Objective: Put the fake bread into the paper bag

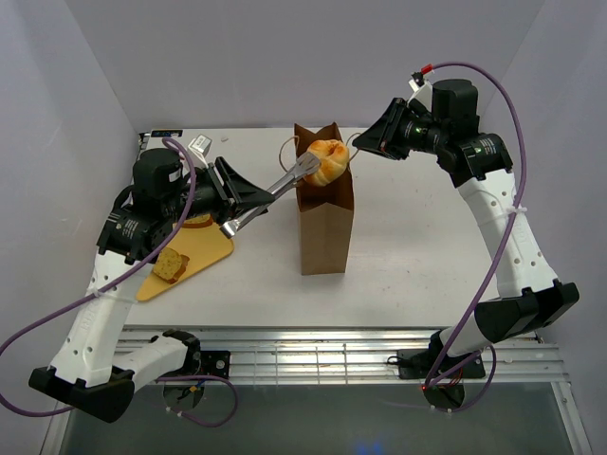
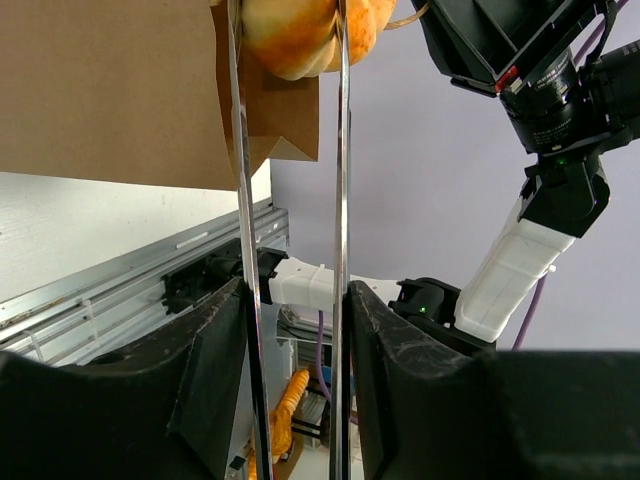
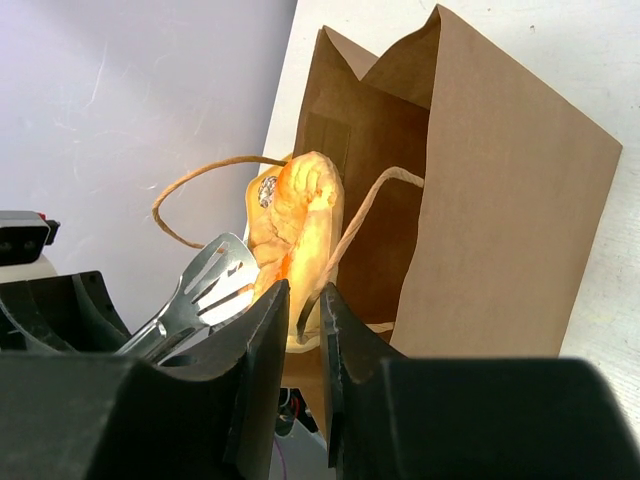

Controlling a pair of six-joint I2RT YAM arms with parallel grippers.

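A round orange-brown bun of fake bread [image 1: 329, 161] [image 2: 300, 35] [image 3: 300, 220] hangs at the open mouth of the upright brown paper bag [image 1: 324, 227] [image 2: 100, 90] [image 3: 500, 220]. Metal tongs [image 1: 280, 187] [image 2: 341, 150] [image 3: 200, 290] pinch it. My left gripper [image 1: 248, 201] [image 2: 295, 285] is shut on the tongs' two arms. My right gripper [image 1: 365, 144] [image 3: 304, 290] is at the bag's top right rim, shut on one thin looped handle [image 3: 365, 215]. Two more bread slices [image 1: 171, 264] [image 1: 197, 221] lie by the left arm.
A flat yellow tray [image 1: 204, 251] under the slices sits at the table's left, partly beneath the left arm. The bag's second handle loop [image 3: 200, 185] sticks out on the far side. The table's front edge meets a metal rail [image 1: 313, 346].
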